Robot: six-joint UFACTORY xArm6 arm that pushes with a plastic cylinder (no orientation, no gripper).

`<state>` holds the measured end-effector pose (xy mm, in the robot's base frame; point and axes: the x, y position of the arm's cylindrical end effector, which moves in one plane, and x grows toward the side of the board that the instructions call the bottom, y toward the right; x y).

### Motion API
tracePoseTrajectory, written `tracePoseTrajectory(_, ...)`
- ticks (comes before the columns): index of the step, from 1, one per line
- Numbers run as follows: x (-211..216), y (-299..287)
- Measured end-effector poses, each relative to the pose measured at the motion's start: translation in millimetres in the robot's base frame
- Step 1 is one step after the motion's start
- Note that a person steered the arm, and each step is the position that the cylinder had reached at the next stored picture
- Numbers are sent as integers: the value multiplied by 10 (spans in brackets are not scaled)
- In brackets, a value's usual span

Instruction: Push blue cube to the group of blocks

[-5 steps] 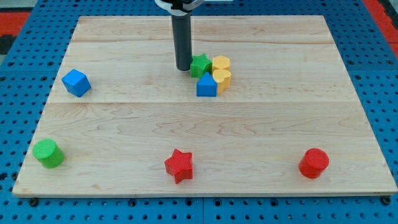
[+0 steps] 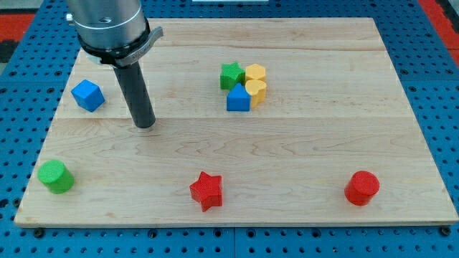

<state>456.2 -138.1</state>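
The blue cube (image 2: 87, 95) lies near the board's left edge. My tip (image 2: 145, 125) rests on the board to the right of the blue cube and slightly lower, with a gap between them. The group of blocks sits at the upper middle: a green star (image 2: 230, 75), two yellow blocks (image 2: 255, 72) (image 2: 257, 91) and a blue house-shaped block (image 2: 238, 99), all touching. The group is well to the right of my tip.
A green cylinder (image 2: 55, 176) stands at the lower left. A red star (image 2: 206, 190) lies at the bottom middle. A red cylinder (image 2: 361, 188) stands at the lower right. The wooden board (image 2: 344, 129) lies on a blue pegboard.
My tip has left the green star's left side and moved left and down to a spot right of the blue cube. No block has moved.
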Motion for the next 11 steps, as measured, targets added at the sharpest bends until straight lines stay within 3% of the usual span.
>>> tracePoseTrajectory(1, 0, -295)
tracePoseTrajectory(3, -256, -1656)
tracePoseTrajectory(4, -409, -1276)
tracePoseTrajectory(5, -410, -331)
tracePoseTrajectory(6, -351, -375)
tracePoseTrajectory(7, -570, -1199)
tracePoseTrajectory(8, -816, -1055)
tracePoseTrajectory(10, -276, 257)
tracePoseTrajectory(11, -292, -417)
